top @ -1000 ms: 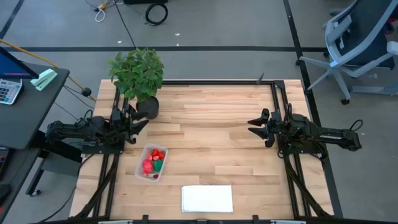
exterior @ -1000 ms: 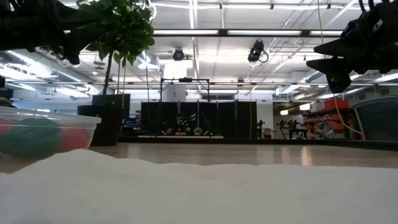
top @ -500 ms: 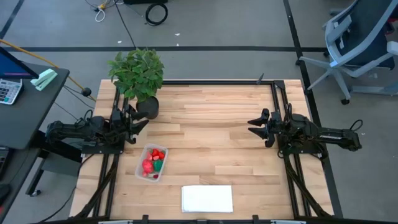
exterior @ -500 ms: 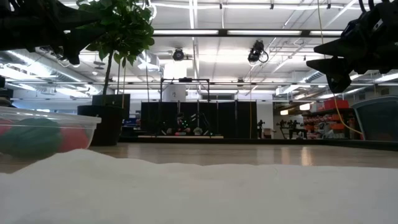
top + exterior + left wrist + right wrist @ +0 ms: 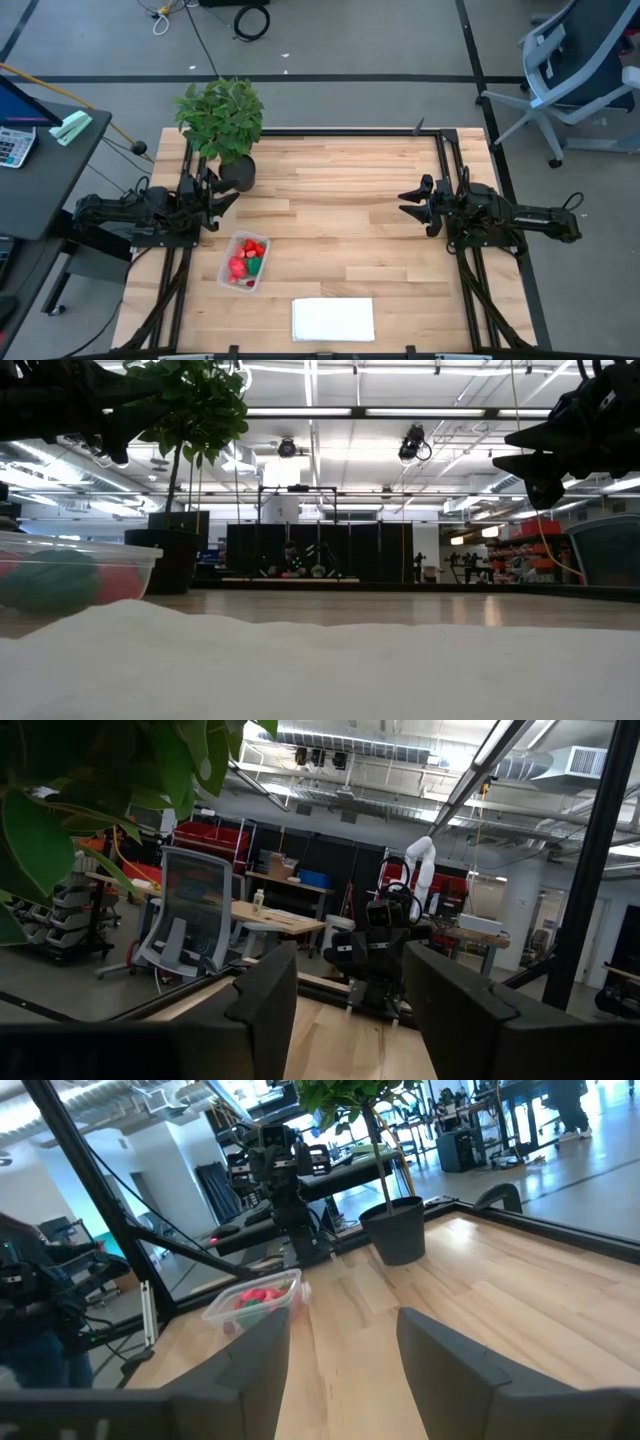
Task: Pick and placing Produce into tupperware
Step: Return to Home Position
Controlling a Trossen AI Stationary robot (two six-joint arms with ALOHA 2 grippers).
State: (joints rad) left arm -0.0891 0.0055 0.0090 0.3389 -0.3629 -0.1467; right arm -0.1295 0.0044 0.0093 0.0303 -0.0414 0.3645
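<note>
Produce [image 5: 247, 258], small light toy pieces I judge slippery and best pinched across the middle, lies piled in the clear tupperware [image 5: 258, 285] on the desk [image 5: 340, 220] near my left pincer [image 5: 228, 198], which, like my right pincer [image 5: 408, 205], hovers open and empty.

**Bright workshop hall around the wooden surface [image 5: 340, 230]**

Out past the right claw [image 5: 404, 204], a blue-grey office chair [image 5: 565, 70] stands on grey floor [image 5: 350, 50] crossed by dark lines. Behind the left claw [image 5: 226, 196] sits a dark desk [image 5: 45, 170]. Long ceiling lights [image 5: 340, 412] glow overhead.
</note>
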